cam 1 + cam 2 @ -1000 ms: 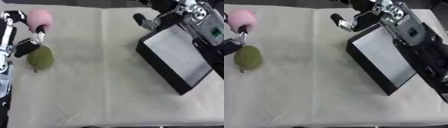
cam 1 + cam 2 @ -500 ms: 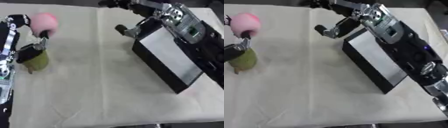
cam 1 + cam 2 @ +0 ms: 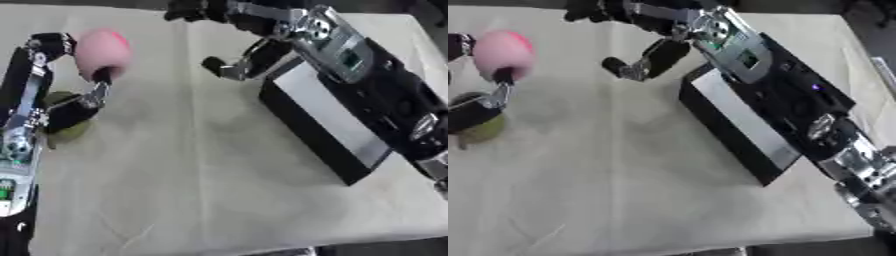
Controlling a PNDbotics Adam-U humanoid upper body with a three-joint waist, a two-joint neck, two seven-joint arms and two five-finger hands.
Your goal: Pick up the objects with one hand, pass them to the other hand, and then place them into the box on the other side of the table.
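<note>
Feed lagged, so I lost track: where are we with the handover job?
Nothing looks finished: the black box with the pale bottom appears empty. In hand: the left hand has its fingers curled round the round pink object, with the green pear-shaped fruit under it on the cream tablecloth. The right hand reaches over, open, not touching it. Left: the handover, placing the pink object, then the green one.

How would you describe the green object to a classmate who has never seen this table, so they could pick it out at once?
Start at the cloth-covered table and go to its left edge, away from the black box. Below the pink ball, the green object lies under the left robot hand: dull olive, while its neighbour is pink.
</note>
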